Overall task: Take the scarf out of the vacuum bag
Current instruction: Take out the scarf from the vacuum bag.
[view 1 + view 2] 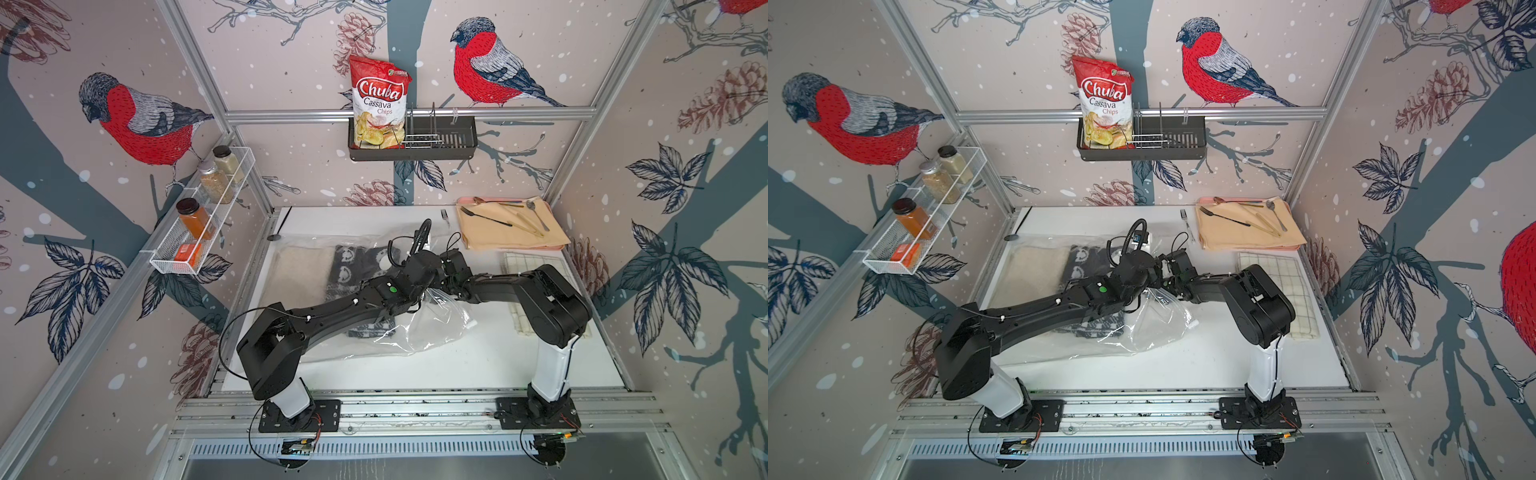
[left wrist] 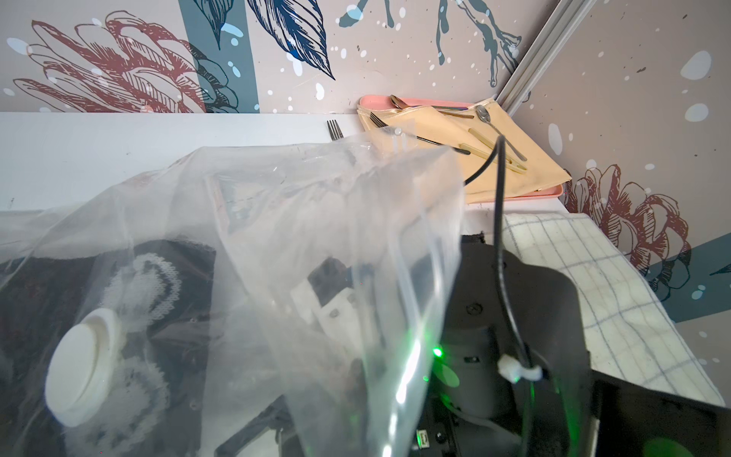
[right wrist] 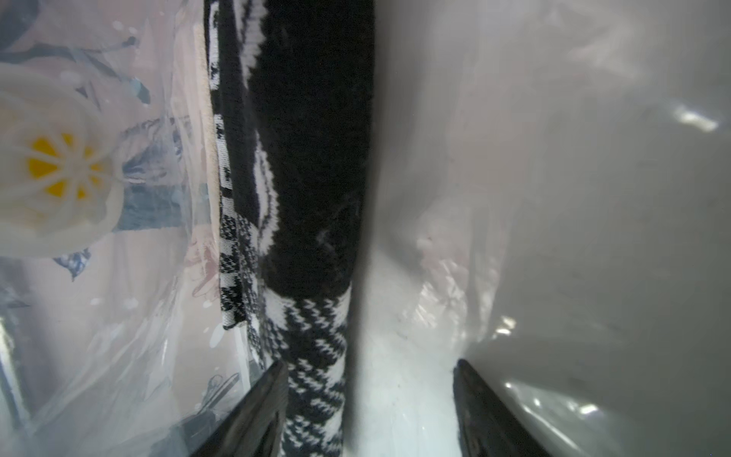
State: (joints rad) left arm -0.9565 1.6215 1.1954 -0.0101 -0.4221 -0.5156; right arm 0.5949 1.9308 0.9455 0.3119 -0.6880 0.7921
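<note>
While the left gripper point(image 1: 409, 303) is clamped shut on the upper film of the vacuum bag point(image 1: 436, 328), holding it lifted off the white table point(image 1: 478, 365), the right gripper point(image 3: 370, 364) sits inside the bag's mouth. Its jaws are spread wide and grip nothing. The left pinch point itself is hidden under the wrist. The scarf point(image 3: 312, 178), a black-and-white knit, runs between the right fingers. It lies close against one finger, leaves a clear gap to the other, and stretches on past the fingertips. Outside that nearer finger, the white round valve cap point(image 3: 59, 166) shows through the film. Crinkled clear plastic fills the space past the other finger. A beige folded cloth point(image 1: 299, 270) lies deeper in the bag, away from both jaws.
</note>
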